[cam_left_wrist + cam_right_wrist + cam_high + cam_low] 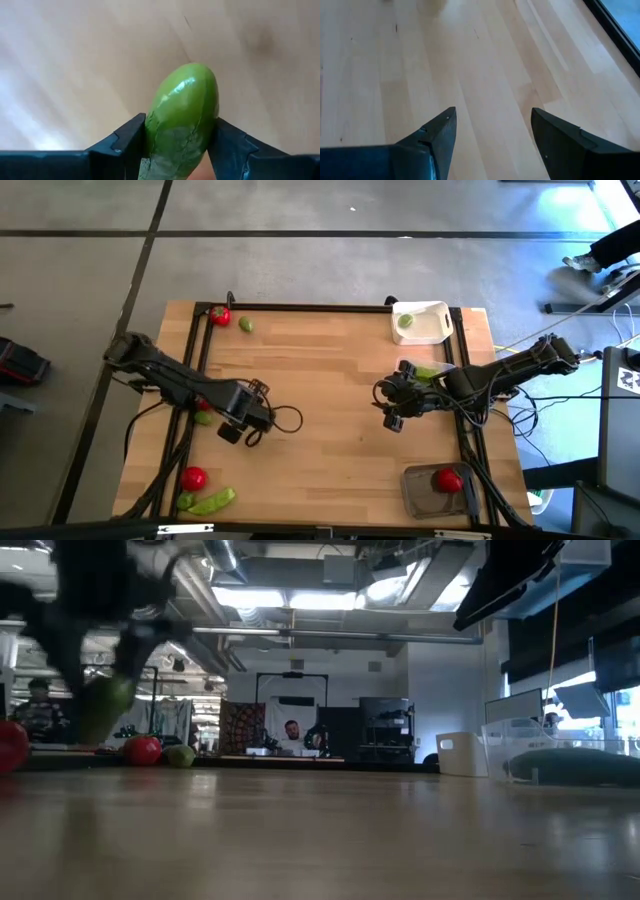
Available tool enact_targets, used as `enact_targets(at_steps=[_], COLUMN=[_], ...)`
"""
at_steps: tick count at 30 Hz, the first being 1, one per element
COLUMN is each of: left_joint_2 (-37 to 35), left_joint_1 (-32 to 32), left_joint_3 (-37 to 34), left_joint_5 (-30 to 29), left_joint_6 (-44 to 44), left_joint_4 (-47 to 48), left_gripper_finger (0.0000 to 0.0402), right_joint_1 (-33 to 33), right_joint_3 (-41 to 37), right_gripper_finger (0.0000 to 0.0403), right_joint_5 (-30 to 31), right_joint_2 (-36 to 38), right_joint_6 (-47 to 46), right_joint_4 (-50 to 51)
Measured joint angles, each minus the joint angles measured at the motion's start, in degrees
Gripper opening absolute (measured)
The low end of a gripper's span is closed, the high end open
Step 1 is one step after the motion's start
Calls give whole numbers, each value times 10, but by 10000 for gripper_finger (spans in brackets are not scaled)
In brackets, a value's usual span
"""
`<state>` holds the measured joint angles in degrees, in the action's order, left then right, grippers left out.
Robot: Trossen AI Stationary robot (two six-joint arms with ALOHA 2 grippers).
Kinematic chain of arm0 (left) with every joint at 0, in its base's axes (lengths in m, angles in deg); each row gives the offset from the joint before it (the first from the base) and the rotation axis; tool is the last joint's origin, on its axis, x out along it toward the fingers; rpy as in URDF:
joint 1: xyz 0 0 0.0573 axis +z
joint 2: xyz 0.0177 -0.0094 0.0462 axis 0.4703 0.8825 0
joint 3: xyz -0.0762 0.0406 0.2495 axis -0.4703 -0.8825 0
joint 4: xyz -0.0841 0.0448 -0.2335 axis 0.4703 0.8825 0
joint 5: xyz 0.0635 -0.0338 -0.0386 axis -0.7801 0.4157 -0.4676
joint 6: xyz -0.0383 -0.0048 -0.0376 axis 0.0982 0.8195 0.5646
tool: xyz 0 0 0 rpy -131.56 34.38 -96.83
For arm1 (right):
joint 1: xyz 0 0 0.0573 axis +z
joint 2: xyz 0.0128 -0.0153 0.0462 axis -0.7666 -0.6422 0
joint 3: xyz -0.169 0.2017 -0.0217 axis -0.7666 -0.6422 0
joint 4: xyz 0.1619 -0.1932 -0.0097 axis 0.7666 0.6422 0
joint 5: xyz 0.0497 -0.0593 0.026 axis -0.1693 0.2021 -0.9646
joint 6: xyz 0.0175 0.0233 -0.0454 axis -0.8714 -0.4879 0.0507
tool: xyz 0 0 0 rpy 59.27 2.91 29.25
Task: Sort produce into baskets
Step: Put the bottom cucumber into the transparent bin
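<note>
Pod (182, 117) grip clear only at left gripper (177, 145) wrist.

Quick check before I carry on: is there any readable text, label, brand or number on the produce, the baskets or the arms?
None can be read in any view.
White basket, dark grey basket, tomatoes and green pod: no print shows.
Patterned marker at the high view's right edge: a pattern only, no legible characters.
Room behind in the low view: nothing legible.
</note>
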<state>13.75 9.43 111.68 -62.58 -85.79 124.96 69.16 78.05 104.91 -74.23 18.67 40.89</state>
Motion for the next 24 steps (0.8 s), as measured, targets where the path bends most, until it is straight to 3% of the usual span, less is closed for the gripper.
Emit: enact_targets(at_steps=[10,19,24], left_joint_2=[-106,-142,-142], left_joint_1=[43,83,99], left_joint_3=[48,48,48], left_joint_5=[-19,-19,-19], left_joint_6=[95,114,103], left_joint_4=[-81,-223,-314], left_gripper_finger=[180,182,182], right_joint_1=[0,-5,-11], right_joint_3=[0,0,0], right_gripper_finger=[244,354,375], right_joint_5=[5,47,76], right_joint_2=[0,-47,-86], right_joint_6=[1,28,84], right_joint_4=[-50,-87,-152])
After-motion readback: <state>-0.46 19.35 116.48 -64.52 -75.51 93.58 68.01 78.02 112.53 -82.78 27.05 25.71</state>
